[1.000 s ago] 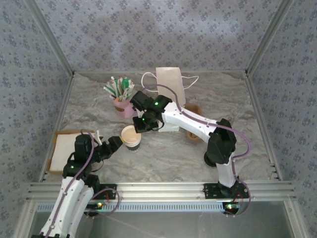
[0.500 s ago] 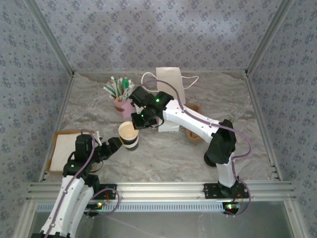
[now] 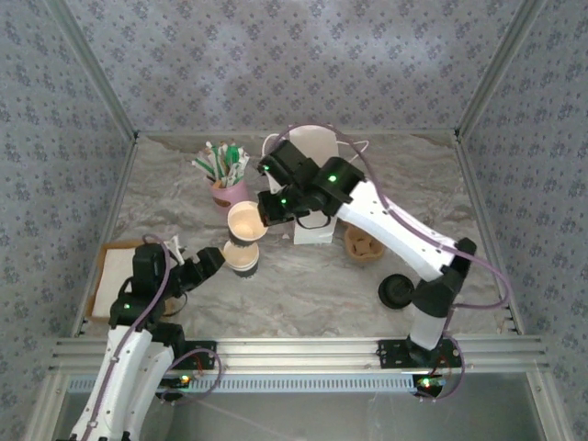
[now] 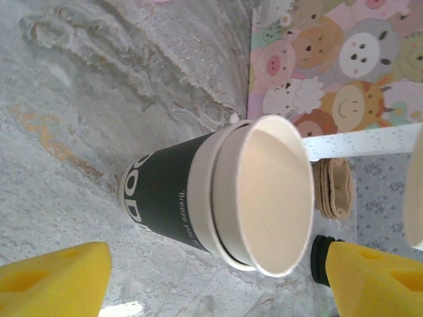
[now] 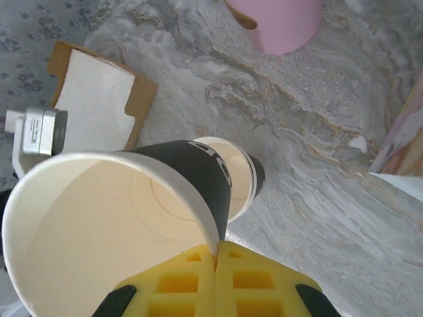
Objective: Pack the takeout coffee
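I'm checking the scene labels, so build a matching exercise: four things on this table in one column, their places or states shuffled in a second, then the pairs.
Things
1. lifted cup
2. nested cups
3. black lid
4. pink cup

Places or states
A. lies flat on the table, right of the other three
B. holds straws and sticks
C. pinched at the rim by the right fingers
D. stands between the open left fingers

Pairs: 1-C, 2-D, 3-A, 4-B
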You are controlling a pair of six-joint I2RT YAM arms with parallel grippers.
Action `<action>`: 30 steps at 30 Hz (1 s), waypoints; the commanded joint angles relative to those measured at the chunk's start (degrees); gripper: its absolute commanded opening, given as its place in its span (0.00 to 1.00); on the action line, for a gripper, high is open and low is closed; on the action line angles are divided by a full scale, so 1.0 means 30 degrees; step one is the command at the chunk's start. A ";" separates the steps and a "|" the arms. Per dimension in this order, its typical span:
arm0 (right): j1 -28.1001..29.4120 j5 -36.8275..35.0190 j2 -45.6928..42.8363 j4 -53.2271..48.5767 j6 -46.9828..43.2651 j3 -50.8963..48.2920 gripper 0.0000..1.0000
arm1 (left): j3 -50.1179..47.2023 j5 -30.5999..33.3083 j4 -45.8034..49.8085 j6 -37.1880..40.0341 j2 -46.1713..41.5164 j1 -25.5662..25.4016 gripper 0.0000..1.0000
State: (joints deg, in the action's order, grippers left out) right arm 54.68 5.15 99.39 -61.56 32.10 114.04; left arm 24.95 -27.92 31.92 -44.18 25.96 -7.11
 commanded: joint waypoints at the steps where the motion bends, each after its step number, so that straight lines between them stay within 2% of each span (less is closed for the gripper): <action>1: 0.0347 -0.0931 -0.1838 -0.0648 -0.0401 -0.1717 0.00 | 0.1633 0.0282 0.1093 0.0994 -0.0056 0.0115 0.92; 4: 0.0634 -0.1139 -0.3627 -0.0311 -0.0300 -0.4017 0.00 | 0.2526 0.0295 0.1443 0.1213 -0.0013 -0.0022 0.99; 8: 0.0889 -0.1613 -0.5596 -0.0265 0.0055 -0.7108 0.00 | 0.3679 0.0655 0.1726 0.1402 0.0304 -0.0792 0.99; 13: 0.0906 -0.2082 -0.7527 0.0008 0.0725 -1.1153 0.00 | 0.4705 0.1709 0.1477 0.0942 0.0927 -0.2849 0.99; 20: 0.0741 -0.2070 -0.8464 0.1841 0.1818 -1.5835 0.00 | 0.5406 0.5422 0.0780 0.0338 0.1872 -0.7512 0.99; 26: 0.0525 -0.2016 -0.8120 0.3217 0.2068 -1.7484 0.03 | 0.5508 0.8461 -0.0284 -0.0274 0.3341 -1.1576 1.00; 30: 0.0390 -0.1972 -0.7791 0.3723 0.2100 -1.7962 0.13 | 0.5812 1.0763 -0.0592 -0.0463 0.4352 -1.4255 0.99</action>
State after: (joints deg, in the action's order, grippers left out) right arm 56.18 0.14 75.35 -52.49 37.08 61.10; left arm 39.70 -3.14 32.69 -44.56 37.69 -46.13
